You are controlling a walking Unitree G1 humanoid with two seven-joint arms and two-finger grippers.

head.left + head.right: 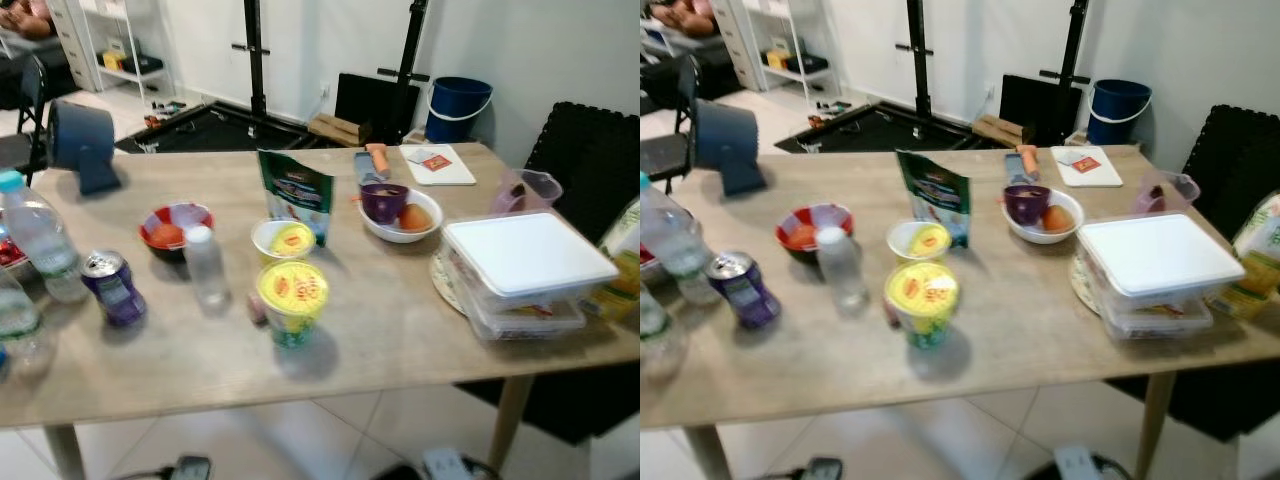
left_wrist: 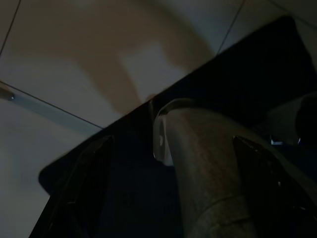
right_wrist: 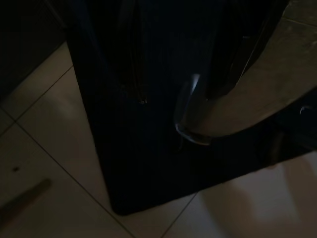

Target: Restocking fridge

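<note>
table (image 1: 400,330), yogurt cups (image 1: 291,293), can (image 1: 113,287), bottles (image 1: 205,264)

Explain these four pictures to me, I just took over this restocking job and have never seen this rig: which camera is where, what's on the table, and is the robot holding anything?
The two bright pictures come from a stereo camera on a walking humanoid's head, looking down at a wooden table. On it: a purple can, water bottles, a red bowl, a small clear bottle, two yellow-lidded cups, a green pouch, a white bowl and stacked white-lidded containers. The two dark pictures are wrist cameras; both arms are moving above floor tiles. They are dark, but show that nothing is held.
</note>
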